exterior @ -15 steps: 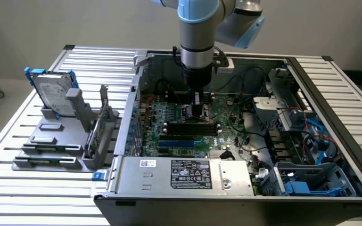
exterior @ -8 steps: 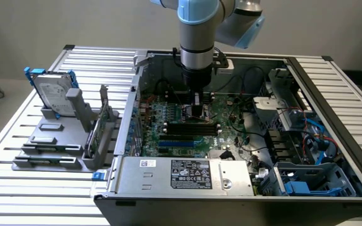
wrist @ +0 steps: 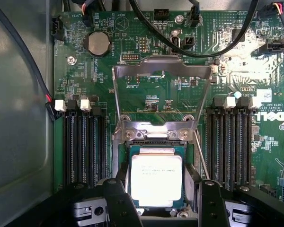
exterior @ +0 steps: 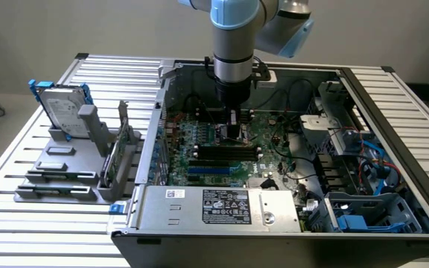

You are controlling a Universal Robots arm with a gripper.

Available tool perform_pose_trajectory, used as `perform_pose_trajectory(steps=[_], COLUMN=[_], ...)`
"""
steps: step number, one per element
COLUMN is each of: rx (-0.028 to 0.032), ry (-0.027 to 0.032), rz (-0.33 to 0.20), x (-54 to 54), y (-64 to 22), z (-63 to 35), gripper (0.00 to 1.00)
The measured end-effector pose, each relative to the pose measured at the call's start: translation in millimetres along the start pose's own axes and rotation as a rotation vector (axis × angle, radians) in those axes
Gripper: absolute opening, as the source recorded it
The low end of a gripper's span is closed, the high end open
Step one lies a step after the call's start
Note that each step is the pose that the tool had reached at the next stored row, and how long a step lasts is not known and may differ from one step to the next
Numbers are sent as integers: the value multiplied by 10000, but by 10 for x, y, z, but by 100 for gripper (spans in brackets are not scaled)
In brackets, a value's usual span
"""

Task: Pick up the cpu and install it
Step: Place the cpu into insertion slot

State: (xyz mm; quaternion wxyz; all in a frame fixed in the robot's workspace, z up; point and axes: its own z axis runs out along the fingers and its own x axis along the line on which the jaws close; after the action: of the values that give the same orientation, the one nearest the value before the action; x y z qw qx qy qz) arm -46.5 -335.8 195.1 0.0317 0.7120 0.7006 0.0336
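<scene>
Gripper point(wrist: 158, 191): clamped on the cpu, one finger point(wrist: 119, 201) on each side, low inside the open computer case point(exterior: 296, 72), right over the socket.
Cpu point(wrist: 156, 178): flat, silver top up, at the socket point(wrist: 156, 136); pushed all the way in or not, cannot tell.
Socket lid point(wrist: 162, 71): metal, flipped open, past the socket.
Memory slots point(wrist: 83, 142): black rows on both sides of the socket.
Coin battery point(wrist: 98, 42): round, beyond the socket lid.
Hard drive point(exterior: 62, 109): upright in a grey rack point(exterior: 58, 167), outside the case, well apart from the socket.
</scene>
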Motion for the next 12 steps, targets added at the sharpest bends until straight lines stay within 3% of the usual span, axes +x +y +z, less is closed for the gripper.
perform_pose_trajectory(steps=[12], rx=[1], ry=[-1], rz=[1], x=[1], y=[-1], z=[3], gripper=[55])
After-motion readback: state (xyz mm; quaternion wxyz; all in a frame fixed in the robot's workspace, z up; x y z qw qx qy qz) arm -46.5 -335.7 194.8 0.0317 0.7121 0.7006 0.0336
